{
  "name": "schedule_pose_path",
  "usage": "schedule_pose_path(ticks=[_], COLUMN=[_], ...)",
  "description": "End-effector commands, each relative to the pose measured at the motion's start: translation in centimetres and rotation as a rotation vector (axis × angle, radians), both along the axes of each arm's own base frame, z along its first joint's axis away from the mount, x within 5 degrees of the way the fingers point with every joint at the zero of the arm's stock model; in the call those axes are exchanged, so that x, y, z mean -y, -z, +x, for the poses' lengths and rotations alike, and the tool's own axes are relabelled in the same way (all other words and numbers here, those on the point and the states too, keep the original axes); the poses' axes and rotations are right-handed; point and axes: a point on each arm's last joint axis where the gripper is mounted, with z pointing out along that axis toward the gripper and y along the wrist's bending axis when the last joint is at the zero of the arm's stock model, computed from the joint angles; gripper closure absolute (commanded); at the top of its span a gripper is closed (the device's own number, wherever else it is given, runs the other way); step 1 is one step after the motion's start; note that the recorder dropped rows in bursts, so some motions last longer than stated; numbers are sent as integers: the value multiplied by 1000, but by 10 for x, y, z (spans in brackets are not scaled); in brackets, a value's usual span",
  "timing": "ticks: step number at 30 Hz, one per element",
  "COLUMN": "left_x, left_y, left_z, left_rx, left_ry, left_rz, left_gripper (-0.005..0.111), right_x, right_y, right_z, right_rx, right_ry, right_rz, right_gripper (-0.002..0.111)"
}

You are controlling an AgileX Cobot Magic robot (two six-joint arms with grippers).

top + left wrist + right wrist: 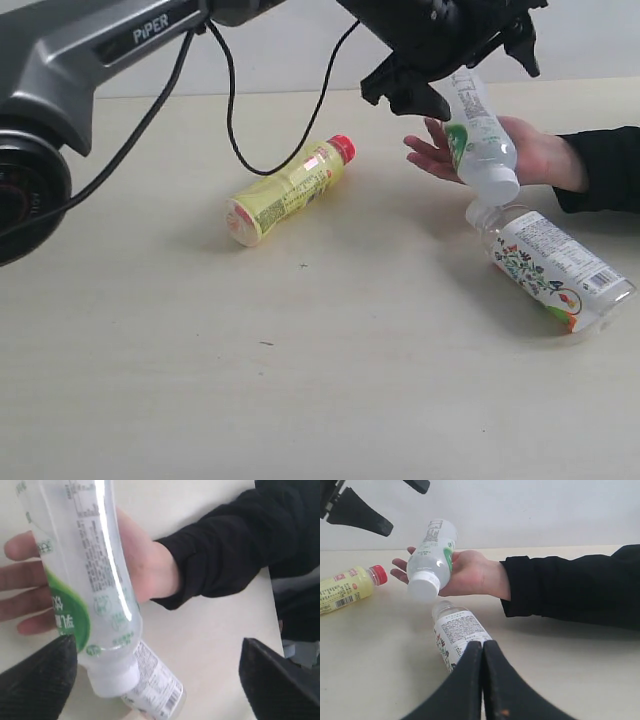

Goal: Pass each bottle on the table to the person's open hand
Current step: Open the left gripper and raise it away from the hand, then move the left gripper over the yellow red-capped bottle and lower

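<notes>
Where the hand (542, 158) lies open, the green-labelled bottle (480, 138) tilts cap-down.

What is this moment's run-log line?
left claw: open | green-label bottle: over hand | right claw: shut | yellow bottle, floral bottle: on table

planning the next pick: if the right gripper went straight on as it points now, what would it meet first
Probably the floral-label bottle lying on the table, just ahead of the shut right gripper; depth is unclear from the wrist view.
</notes>
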Motion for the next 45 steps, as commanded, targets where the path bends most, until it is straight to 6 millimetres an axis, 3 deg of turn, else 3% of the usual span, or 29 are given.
schedule_pose_path(ticks=[1, 8, 13, 17, 22, 25, 37, 41, 45], left_x=[-9, -19, -7, -5, -27, -40, -86, -87, -85], left_y=[-23, -43, -63, -75, -96, -82, 35, 52, 46], left_z=[-15, -33, -62, -74, -77, -81, -93, -85, -82], left_rx=[17, 83, 195, 294, 452, 467, 290, 382, 432], left_ry=[130, 310, 448, 517, 516, 579, 866, 831, 855], left_rz=[44, 110, 105, 130, 278, 393, 838, 819, 819], left_gripper=[23, 23, 23, 23, 23, 23, 23, 23, 23], right_x=[0, 0, 0, 0, 0, 0, 0, 0, 0], right_y=[0, 0, 0, 0, 0, 0, 0, 0, 0], right_z=[0, 0, 0, 0, 0, 0, 0, 0, 0], right_rx=[9, 9, 9, 9, 9, 9, 9, 9, 9], right_ry=[-5, -5, -5, -5, -5, -5, -5, -5, -5], right_rz=[3, 3, 3, 3, 3, 3, 3, 3, 3], right_gripper=[108, 108, 108, 108, 108, 108, 108, 108, 108])
